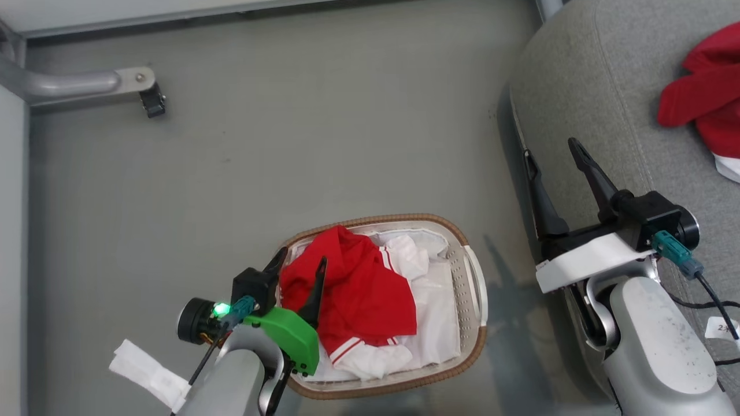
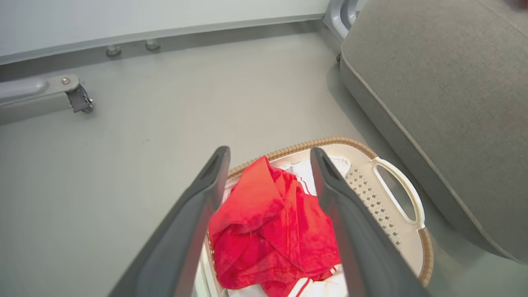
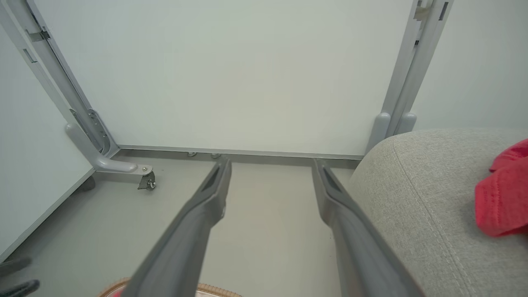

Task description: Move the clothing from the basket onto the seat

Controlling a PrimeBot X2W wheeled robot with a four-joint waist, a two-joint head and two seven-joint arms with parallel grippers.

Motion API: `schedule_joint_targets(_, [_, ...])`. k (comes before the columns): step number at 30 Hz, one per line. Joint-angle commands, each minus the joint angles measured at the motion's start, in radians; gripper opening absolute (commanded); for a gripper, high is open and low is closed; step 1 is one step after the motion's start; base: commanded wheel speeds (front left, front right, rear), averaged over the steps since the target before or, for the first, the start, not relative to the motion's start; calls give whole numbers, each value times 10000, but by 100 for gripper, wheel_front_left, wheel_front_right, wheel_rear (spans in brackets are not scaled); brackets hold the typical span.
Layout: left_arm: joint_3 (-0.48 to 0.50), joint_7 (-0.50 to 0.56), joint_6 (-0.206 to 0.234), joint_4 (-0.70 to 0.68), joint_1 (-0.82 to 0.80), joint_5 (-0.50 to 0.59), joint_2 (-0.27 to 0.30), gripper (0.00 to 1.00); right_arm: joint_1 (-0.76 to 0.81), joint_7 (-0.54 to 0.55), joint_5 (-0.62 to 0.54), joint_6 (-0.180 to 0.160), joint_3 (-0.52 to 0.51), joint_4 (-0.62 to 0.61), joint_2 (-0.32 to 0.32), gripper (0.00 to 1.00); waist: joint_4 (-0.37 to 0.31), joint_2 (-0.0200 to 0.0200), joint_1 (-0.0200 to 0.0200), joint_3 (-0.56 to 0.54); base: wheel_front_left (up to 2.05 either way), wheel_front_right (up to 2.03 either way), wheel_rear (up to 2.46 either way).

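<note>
A red garment [image 1: 352, 289] with white striped trim lies crumpled in the oval cream basket [image 1: 471, 306], on a white liner sheet [image 1: 439, 312]. My left gripper [image 1: 302, 260] hovers open over the basket's left side, its two dark fingers straddling the red fabric [image 2: 268, 231] in the left wrist view. A second red garment [image 1: 708, 98] rests on the grey seat [image 1: 613, 86] at the upper right. Over the seat's left edge my right gripper [image 1: 552, 153] stands open and empty, and its wrist view shows the seat [image 3: 425, 198] with that red garment [image 3: 501, 198].
A grey frame leg with a caster [image 1: 151, 104] stands on the floor at the upper left. A white tape tag hangs on my left arm's cable. Grey floor [image 1: 324, 133] stretches between the basket and the wall.
</note>
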Motion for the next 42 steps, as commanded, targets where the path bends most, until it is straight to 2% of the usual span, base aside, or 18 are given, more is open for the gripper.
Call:
schedule_joint_targets(1, [-222,5,-43,406,-492,21,70,100,-224,-22,63,-14,4,-53,14,100,-989,113,0,1554,0,0,0])
schedule_joint_targets(8, [-1214,2,1,2494,-2116,556,71,100,-712,-22,95,-14,84,-176,213,100,-1442,113,0,2693,0,0,0])
schedule_joint_targets(17, [-2352,4,729,4714,-3746,1887,73,100,-968,-21,237,-14,-143,-277,500,100,-1689,113,0,3650,0,0,0])
schedule_joint_targets(18, [-2530,14,972,5128,-4094,2138,94,100,-970,-21,225,-14,-113,-276,538,100,-1683,113,0,3788,0,0,0])
schedule_joint_targets(25, [-3289,455,1628,5789,-4838,2878,317,100,-1128,-21,213,-14,-31,-406,618,100,-1759,113,0,4283,0,0,0])
schedule_joint_targets(30, [-3688,973,1592,5939,-5203,3228,503,100,-1279,-21,314,-14,20,-453,648,100,-1837,113,0,4665,0,0,0])
schedule_joint_targets(37, [-3877,1288,1436,5985,-5454,3194,589,100,-1366,-21,747,-14,175,-451,657,100,-1972,113,0,4953,0,0,0])
schedule_joint_targets(38, [-3847,1299,1400,5989,-5460,3114,593,73,-1364,-21,789,-14,189,-450,656,100,-1990,113,0,4968,0,0,0])
schedule_joint_targets(39, [-3839,1271,1272,5992,-5460,3069,585,13,-1355,-21,828,-14,202,-451,655,100,-2008,113,0,4978,0,0,0])
schedule_joint_targets(40, [-3838,1192,1187,5994,-5465,3034,582,0,-1342,-21,878,-14,189,-441,657,100,-2018,113,0,4980,0,0,0])
schedule_joint_targets(42, [-3851,1058,1116,5995,-5459,2979,570,0,-1305,-21,932,-14,138,-400,655,100,-2014,113,0,4940,0,0,0])
